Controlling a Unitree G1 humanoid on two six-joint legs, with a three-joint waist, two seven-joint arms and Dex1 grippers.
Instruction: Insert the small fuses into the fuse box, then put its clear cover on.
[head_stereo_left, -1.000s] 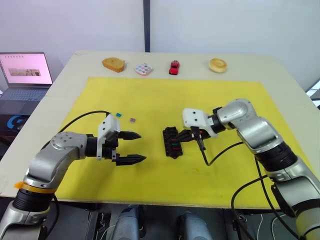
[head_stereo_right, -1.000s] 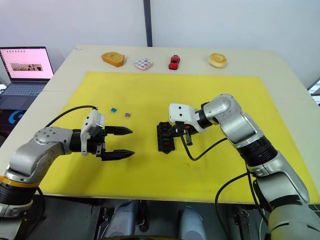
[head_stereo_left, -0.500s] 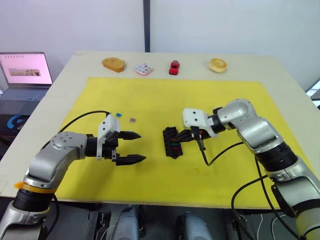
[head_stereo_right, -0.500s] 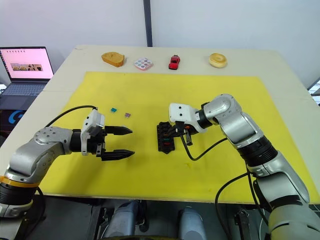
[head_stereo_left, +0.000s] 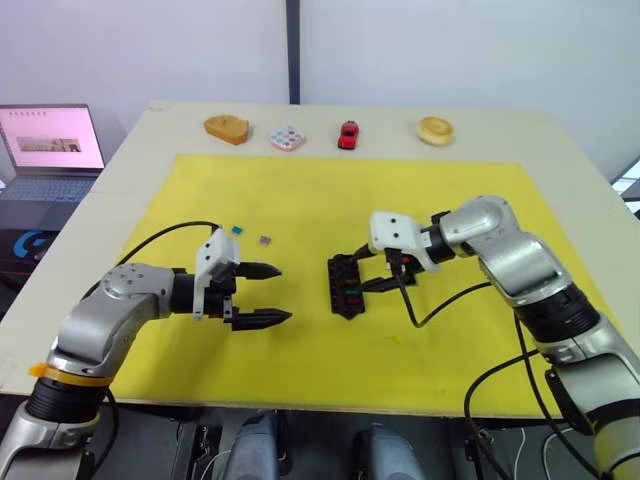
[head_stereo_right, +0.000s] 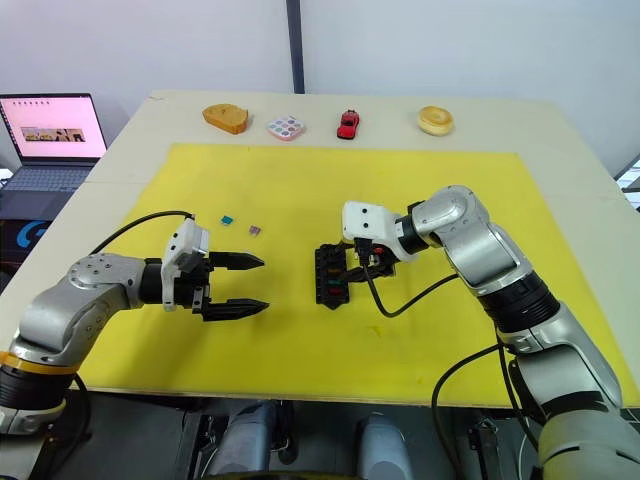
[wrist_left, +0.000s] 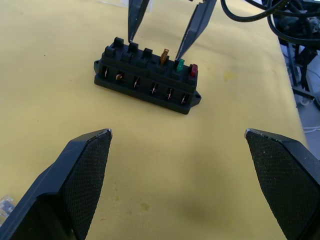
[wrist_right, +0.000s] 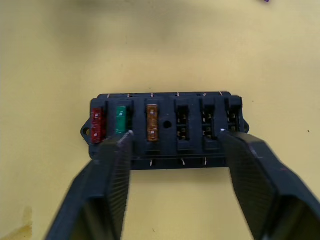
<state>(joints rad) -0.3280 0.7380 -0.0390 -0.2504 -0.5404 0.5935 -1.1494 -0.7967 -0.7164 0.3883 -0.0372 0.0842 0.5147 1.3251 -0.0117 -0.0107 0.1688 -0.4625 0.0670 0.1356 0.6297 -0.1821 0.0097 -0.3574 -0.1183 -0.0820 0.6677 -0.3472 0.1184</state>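
Observation:
The black fuse box (head_stereo_left: 347, 285) lies mid-mat on the yellow mat (head_stereo_left: 450, 350). Red (wrist_right: 97, 125), green (wrist_right: 120, 120) and amber (wrist_right: 152, 122) small fuses sit in its slots at one end; the other slots are empty. My right gripper (head_stereo_left: 366, 270) is open just above the box with nothing between its fingers (wrist_right: 117, 170), both at the box's right edge. My left gripper (head_stereo_left: 283, 293) hovers open and empty to the left of the box, pointing at it. A teal fuse (head_stereo_left: 237, 229) and a purple fuse (head_stereo_left: 265, 240) lie loose behind the left gripper. A clear piece, likely the cover, shows only at the edge of my left wrist view.
Along the table's far edge stand a slice of bread, a white tile with coloured dots (head_stereo_left: 287, 138), a red toy car (head_stereo_left: 348, 134) and a round bun (head_stereo_left: 436, 130). A laptop (head_stereo_left: 50, 150) sits off the table to the left.
My right gripper, shut over the fuse box a moment ago, has opened and drawn back slightly to the right. The left arm has not moved.

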